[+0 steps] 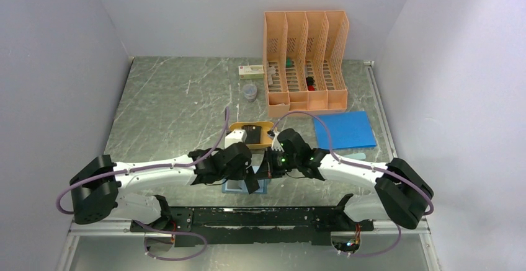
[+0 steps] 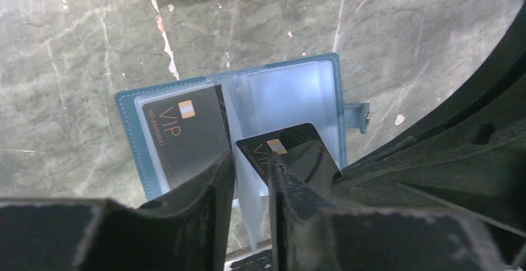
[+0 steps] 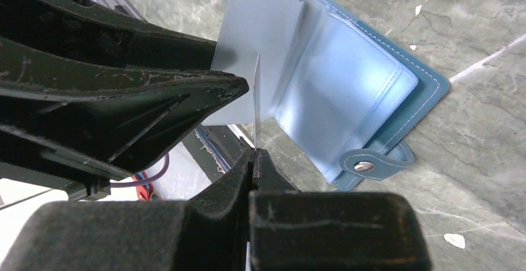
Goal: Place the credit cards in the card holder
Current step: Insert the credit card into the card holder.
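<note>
Top view: both arms meet over the card holder (image 1: 233, 188) at the counter (image 1: 173, 97)'s near edge.

Left wrist: one credit card (image 2: 180, 134) sits pocketed in the open holder. Our left jaws stand parted around a clear sleeve (image 2: 248, 181).

Right wrist: our right jaws clench a second card (image 3: 255, 91) edge-on above the pockets. We judge it is not yet slotted.

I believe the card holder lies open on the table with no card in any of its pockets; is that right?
Not quite: the card holder does lie open on the table, but one black VIP card sits tucked in its left side, as the left wrist view shows.
</note>
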Available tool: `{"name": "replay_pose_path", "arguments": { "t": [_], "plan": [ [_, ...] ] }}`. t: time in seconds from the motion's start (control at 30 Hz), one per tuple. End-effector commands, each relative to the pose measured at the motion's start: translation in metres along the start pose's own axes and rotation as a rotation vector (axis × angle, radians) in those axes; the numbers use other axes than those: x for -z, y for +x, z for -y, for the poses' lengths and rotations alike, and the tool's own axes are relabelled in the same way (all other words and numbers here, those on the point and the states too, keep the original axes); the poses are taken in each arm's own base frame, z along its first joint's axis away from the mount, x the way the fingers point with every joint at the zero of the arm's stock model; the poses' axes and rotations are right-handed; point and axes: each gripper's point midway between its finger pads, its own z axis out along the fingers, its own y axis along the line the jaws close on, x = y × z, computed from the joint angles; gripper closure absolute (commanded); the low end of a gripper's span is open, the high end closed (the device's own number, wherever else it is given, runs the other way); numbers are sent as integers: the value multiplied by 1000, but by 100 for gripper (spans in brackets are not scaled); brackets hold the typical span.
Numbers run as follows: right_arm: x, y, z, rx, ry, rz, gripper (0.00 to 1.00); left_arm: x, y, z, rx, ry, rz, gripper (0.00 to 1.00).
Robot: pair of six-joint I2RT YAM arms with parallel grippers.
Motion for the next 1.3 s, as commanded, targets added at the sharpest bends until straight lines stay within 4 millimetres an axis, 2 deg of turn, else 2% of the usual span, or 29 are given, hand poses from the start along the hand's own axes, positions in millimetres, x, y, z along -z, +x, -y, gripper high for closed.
{"name": "replay_pose_path", "arguments": {
  "t": [0.0, 0.17, 0.43, 0.77, 1.27],
  "plan": [
    [-2, -9, -12, 25, -29, 30, 100, -5, 3, -17, 5, -68, 3, 76],
    [0, -8, -7, 19, -6, 37, 100, -9, 7, -40, 2, -152, 16, 94],
    [-2, -6, 3, -10, 17, 60, 100, -15, 24, -79, 27, -268, 21, 95],
    [-12, -10, -13, -15, -71, 47, 100, -23, 37, -88, 33, -289, -8, 95],
    [-31, -3, -2, -109, -52, -13, 100, -16, 37, -95, 60, -297, 8, 95]
  ]
}}
